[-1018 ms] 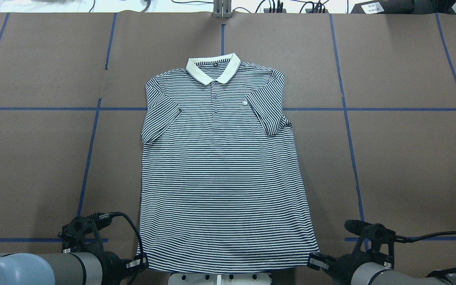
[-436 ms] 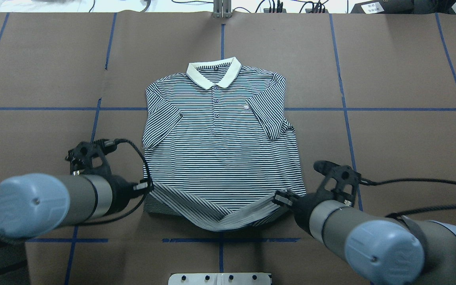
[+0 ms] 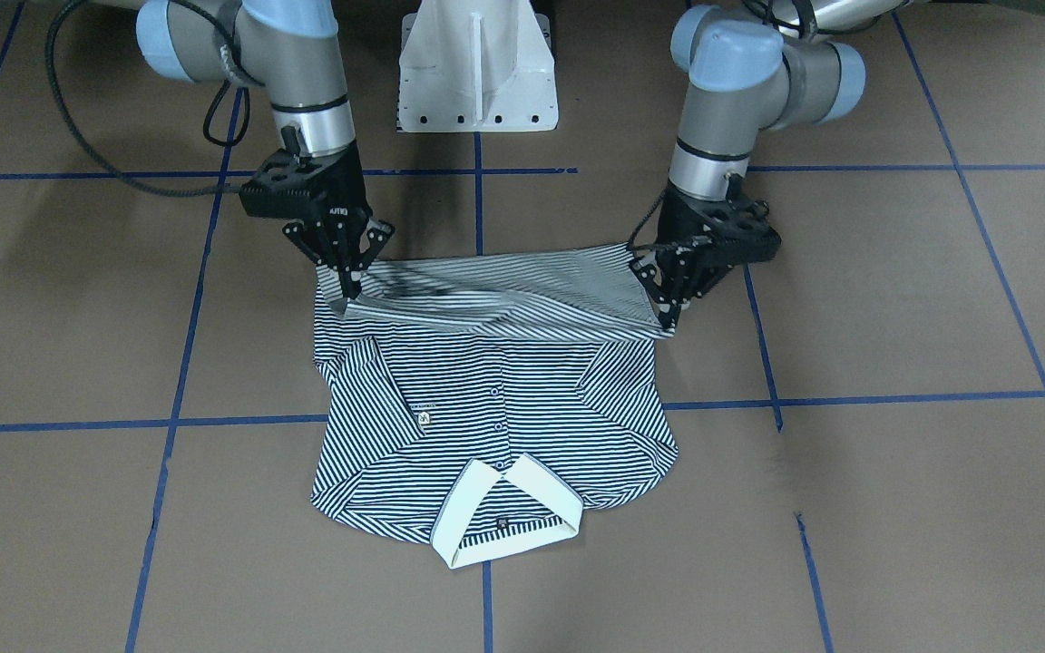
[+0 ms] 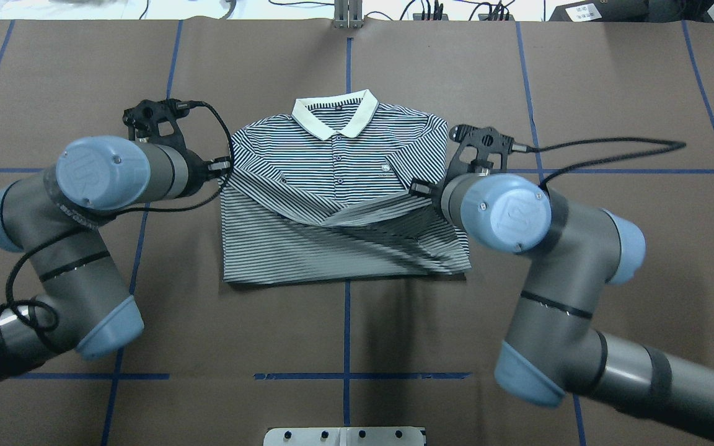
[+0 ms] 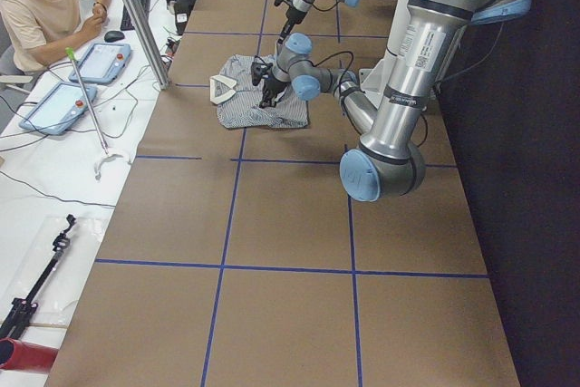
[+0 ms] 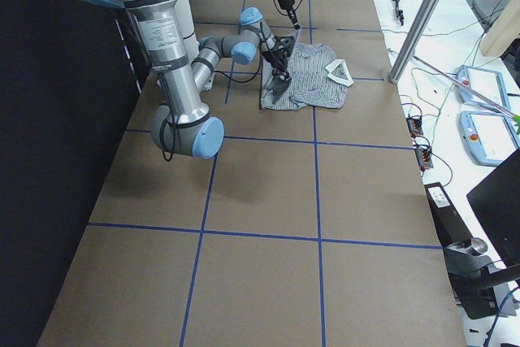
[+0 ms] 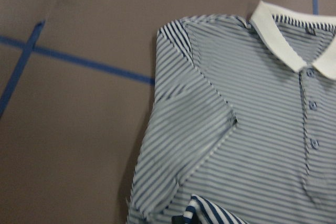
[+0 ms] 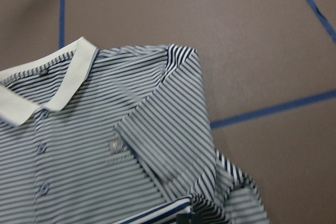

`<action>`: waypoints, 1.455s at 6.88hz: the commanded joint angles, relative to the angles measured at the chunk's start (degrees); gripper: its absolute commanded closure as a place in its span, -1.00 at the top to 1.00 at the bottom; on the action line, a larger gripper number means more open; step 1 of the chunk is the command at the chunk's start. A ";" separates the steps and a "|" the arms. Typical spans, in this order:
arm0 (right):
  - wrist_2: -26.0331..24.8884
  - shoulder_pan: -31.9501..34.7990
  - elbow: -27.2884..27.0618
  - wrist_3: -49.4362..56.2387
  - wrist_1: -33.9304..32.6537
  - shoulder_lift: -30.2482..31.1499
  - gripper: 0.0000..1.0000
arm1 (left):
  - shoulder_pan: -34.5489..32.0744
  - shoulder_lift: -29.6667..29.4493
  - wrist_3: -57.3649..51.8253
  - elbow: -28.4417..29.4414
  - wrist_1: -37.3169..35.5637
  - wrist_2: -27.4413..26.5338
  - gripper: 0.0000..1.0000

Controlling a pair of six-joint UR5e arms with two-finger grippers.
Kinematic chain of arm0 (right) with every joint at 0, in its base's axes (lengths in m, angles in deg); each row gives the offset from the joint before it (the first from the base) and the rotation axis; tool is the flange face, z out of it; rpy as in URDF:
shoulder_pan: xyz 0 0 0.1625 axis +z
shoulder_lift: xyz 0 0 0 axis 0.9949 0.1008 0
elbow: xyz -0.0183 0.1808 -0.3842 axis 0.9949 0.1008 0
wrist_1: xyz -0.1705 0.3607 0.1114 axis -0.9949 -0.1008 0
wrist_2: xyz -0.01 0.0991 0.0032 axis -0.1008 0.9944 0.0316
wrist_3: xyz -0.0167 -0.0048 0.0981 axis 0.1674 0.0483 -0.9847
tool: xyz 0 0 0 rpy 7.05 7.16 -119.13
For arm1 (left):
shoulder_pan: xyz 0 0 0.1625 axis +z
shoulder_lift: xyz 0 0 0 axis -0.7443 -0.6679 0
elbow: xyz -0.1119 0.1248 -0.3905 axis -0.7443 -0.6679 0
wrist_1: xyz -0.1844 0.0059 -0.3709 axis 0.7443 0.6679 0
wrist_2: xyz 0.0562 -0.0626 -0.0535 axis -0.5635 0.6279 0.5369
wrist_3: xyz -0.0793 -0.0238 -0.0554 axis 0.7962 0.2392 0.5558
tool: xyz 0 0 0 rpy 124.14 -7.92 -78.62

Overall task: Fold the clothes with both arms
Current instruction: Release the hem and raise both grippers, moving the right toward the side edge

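Navy-and-white striped shirt (image 4: 332,167) lies on the brown table (image 4: 611,248), long axis running away from the robot, collar (image 4: 334,118) at the far end, beyond the jaws. Its hem (image 3: 504,290) hangs stretched between them: left gripper (image 3: 668,313) pinches one corner, right gripper (image 3: 347,288) the other.

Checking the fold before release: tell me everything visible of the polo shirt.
The polo shirt, thin navy-and-white stripes, soft knit, lies face up on the brown table, cream collar away from the robot, placket buttoned, sleeves folded inward. The left gripper and right gripper pinch its hem corners, lifted over the body; the hem sags between them.
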 commanded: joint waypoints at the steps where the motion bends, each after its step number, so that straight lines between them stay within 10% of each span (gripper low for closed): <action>1: 2.83 6.81 16.57 7.18 0.12 -9.54 -1.00 | -6.29 -3.67 -5.20 10.94 5.34 -0.07 -1.00; 4: 2.74 7.69 25.08 8.24 8.20 -11.79 -1.00 | -6.22 -8.17 -4.86 20.70 10.75 -0.25 -0.93; 8: 2.57 8.05 25.52 12.11 8.47 -10.03 -1.00 | -5.87 -8.70 -4.86 22.05 11.93 -0.16 -0.13; 9: 2.40 7.96 25.78 12.11 8.47 -10.03 -0.38 | -5.87 -8.87 -4.77 22.05 12.71 -0.16 -0.06; 10: 1.96 7.96 27.00 12.11 8.82 -10.20 -0.19 | -5.96 -8.79 -4.77 22.05 14.46 -0.16 -0.05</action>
